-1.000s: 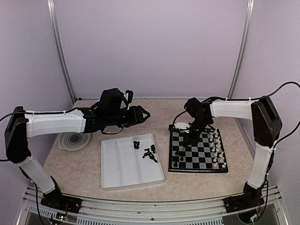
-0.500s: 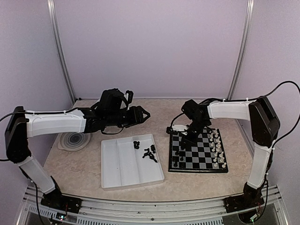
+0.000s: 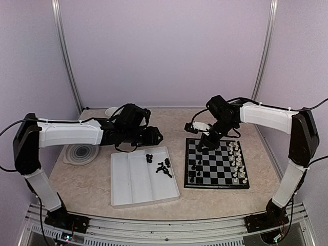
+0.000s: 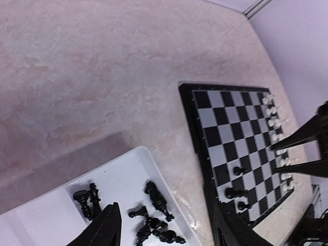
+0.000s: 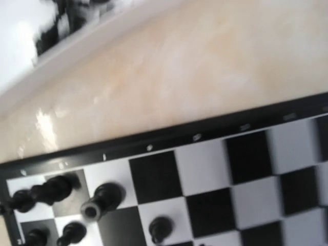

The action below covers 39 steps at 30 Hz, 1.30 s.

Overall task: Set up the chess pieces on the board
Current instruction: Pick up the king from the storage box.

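The board (image 3: 218, 165) lies at the right, with white pieces (image 3: 237, 161) along its right side. A few black chess pieces (image 3: 193, 171) stand or lie on its left squares, and they show close up in the right wrist view (image 5: 101, 199). More black chess pieces (image 3: 160, 164) lie in a heap in the white tray (image 3: 128, 184). My left gripper (image 4: 166, 231) hangs open well above and behind that heap (image 4: 156, 205), holding nothing. My right gripper (image 3: 204, 144) hovers over the board's far left corner. Its fingers (image 4: 300, 137) stand apart and empty in the left wrist view.
A round grey disc (image 3: 81, 152) lies at the left behind the tray. A small pale object (image 3: 110, 110) sits near the back wall. The tray's near right edge (image 4: 174, 192) lies close to the board's black border (image 4: 197, 143).
My right gripper has opened and drawn up and back from the board's left squares. My left arm has dropped closer to the tray's heap of black pieces.
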### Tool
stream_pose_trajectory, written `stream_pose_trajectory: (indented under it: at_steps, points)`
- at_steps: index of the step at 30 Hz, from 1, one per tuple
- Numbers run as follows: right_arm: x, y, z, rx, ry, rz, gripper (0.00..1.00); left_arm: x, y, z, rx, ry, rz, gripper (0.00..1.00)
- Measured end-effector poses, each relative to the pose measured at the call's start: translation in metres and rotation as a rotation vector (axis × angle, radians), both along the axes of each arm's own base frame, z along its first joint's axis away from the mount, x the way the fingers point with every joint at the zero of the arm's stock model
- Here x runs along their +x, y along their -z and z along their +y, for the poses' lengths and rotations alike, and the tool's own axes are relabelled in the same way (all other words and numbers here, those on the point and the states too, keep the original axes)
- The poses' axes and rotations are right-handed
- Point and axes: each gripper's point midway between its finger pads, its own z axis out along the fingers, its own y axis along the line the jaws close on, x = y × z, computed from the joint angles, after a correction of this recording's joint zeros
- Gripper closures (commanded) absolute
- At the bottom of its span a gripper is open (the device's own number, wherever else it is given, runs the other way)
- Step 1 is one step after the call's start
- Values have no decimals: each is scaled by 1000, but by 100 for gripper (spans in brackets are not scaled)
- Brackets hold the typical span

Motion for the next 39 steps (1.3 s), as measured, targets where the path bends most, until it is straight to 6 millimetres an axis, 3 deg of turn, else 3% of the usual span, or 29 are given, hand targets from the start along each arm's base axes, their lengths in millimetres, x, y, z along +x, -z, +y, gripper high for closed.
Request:
stream_pose_trajectory:
  at_steps: [3,5,9,13,21,31,39]
  points:
    - [-2,-20,-10,56,26,-51,71,-5,23,-10,139,9,24,42]
    - [-8,-20,-18,70,41,-51,71,-9,35,-19,223,23,27,42]
    - [-24,2,-30,59,57,-8,71,-21,60,-27,366,46,50,42]
    - [-35,17,-37,41,61,26,71,-26,79,-14,469,27,88,45]
    - [-31,0,-33,84,59,-29,71,-19,93,2,549,-41,148,47]
    - [-33,3,-32,92,55,-25,73,-16,108,5,595,-87,197,43]
    - [-36,4,-31,103,49,-15,74,-8,133,13,621,-135,248,45]
